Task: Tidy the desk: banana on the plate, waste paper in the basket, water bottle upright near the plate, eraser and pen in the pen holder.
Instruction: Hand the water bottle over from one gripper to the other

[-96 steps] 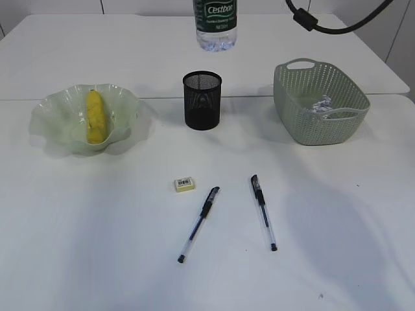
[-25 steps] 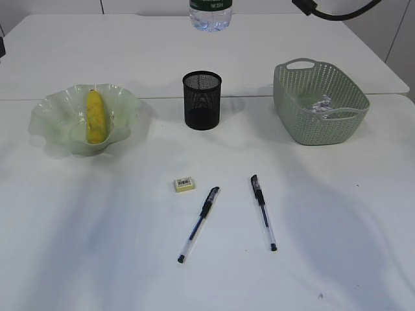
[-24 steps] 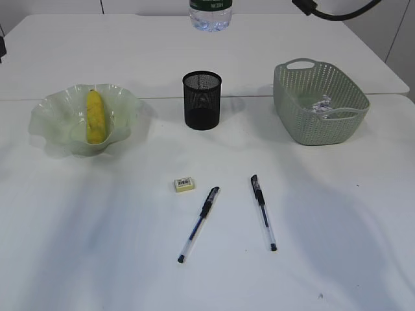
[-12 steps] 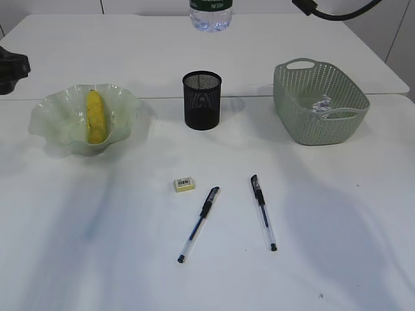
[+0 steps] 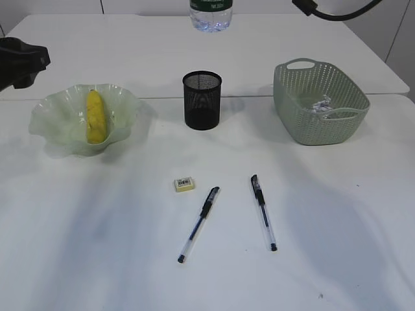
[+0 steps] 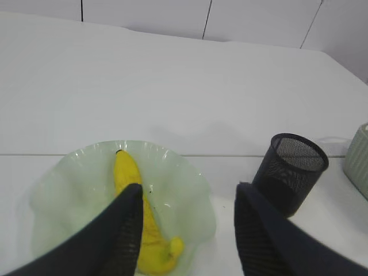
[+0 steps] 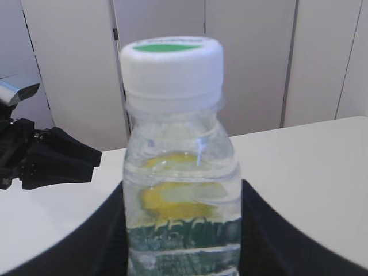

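A yellow banana lies in the pale green plate. My left gripper is open and empty, hovering above the plate with the banana by its left finger; it shows at the exterior view's left edge. My right gripper is shut on the upright water bottle, whose base shows at the top edge. A yellow eraser and two pens lie on the table. The black mesh pen holder stands mid-table. Crumpled paper lies in the green basket.
The pen holder also shows in the left wrist view. The right arm's black cable hangs at the top right. A seam between two white tabletops runs behind the plate and basket. The left gripper shows in the right wrist view.
My left gripper has come into view at the left edge and moved right, toward the plate. The bottle has risen higher since the earliest frame. Table objects have not moved.
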